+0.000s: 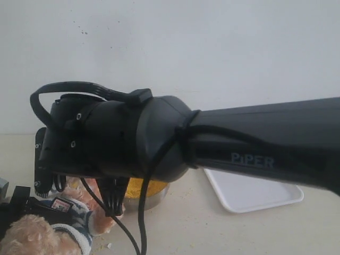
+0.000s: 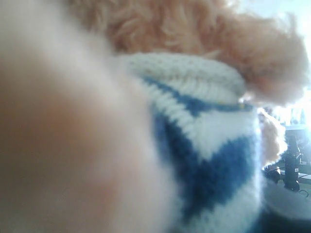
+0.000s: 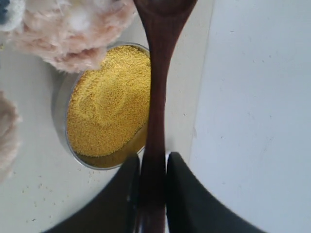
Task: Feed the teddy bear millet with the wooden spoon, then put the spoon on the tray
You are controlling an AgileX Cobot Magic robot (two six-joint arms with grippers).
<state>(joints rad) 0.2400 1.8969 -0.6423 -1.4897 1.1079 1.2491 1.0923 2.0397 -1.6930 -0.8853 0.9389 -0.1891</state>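
Note:
The wooden spoon (image 3: pixel 156 92) runs lengthwise from my right gripper (image 3: pixel 153 162), whose black jaws are shut on its handle. Its oval bowl is cut off by the picture's edge beside the teddy bear's fur (image 3: pixel 73 29), so its contents are hidden. Below the handle, the steel bowl (image 3: pixel 60 97) holds the millet (image 3: pixel 109 102). In the exterior view the teddy bear (image 1: pixel 32 236) in its striped shirt (image 1: pixel 77 220) sits at the lower left, with the millet bowl (image 1: pixel 151 195) behind the arm and the white tray (image 1: pixel 249 194) to the right. The bear's fur and striped shirt (image 2: pixel 214 160) fill most of the left wrist view, and no fingers show.
My right arm (image 1: pixel 255 149) stretches across the exterior view from the right and hides much of the table. A black cable (image 1: pixel 143 212) hangs from it. Loose grains (image 3: pixel 36 204) are scattered on the table near the bowl. A white wall (image 1: pixel 212 48) stands behind.

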